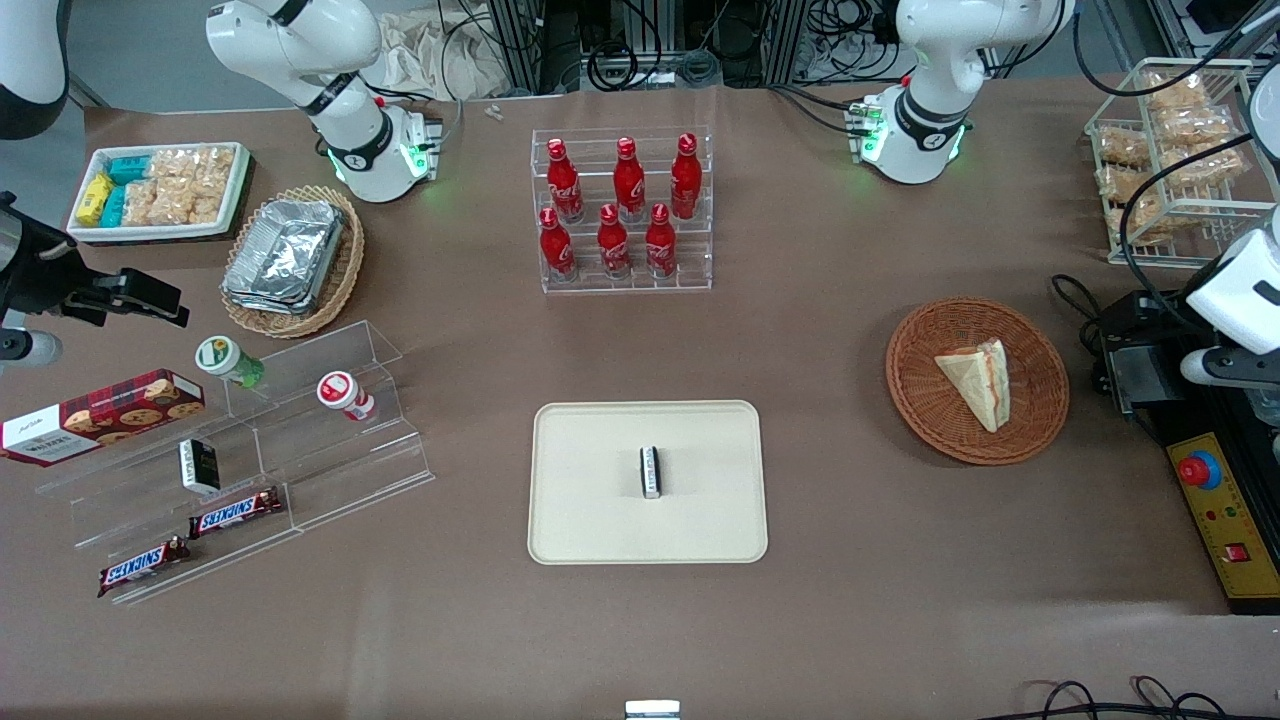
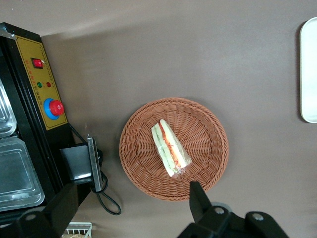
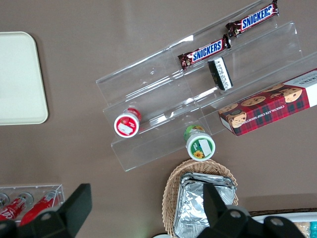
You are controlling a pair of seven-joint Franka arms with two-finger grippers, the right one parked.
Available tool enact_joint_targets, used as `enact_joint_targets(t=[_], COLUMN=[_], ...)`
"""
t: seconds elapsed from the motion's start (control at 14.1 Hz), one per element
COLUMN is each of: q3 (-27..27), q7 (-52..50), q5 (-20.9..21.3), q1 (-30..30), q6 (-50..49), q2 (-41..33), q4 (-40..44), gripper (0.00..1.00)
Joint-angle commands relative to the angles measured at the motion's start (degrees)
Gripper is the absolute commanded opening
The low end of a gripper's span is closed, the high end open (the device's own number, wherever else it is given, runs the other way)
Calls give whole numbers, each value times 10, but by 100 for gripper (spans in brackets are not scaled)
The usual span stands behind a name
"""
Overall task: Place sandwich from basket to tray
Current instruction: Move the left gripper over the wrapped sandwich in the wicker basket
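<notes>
One sandwich (image 1: 978,382) is seen lying in the reddish-brown wicker basket (image 1: 1040,400), filling edge turned up in the wrist view, toward the working arm's end of the table. One cream tray (image 1: 600,520) sits near the table's middle, well apart from the basket; one small black-and-white packet (image 1: 651,471), label unreadable, stands on it. Six red cola bottles (image 1: 627,205) are counted in the clear rack. The left gripper (image 2: 133,208) is held above the basket, pointing down, fingers (image 2: 197,198) spread wide, nothing held.
</notes>
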Motion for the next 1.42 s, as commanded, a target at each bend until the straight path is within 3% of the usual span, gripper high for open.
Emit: enact_joint_targets(t=[0.0,0.35,0.5,0.57,0.92,1.13,1.35], q3=[-6,-26,-21,-21,-17,-17,-18], q7=[-43,-140,-250,-311,-347,-425,-479], q5=[3,0,-3,0,6,7,6], q1=[-5,-16,-11,-10,23,40,43], q6=[-14,1,9,28,213,298,345], q2=[12,30,30,26,-21,-35,-26], q4=[20,8,-22,-48,-242,-335,-375], gripper=[100,100,100,100,100,100,100])
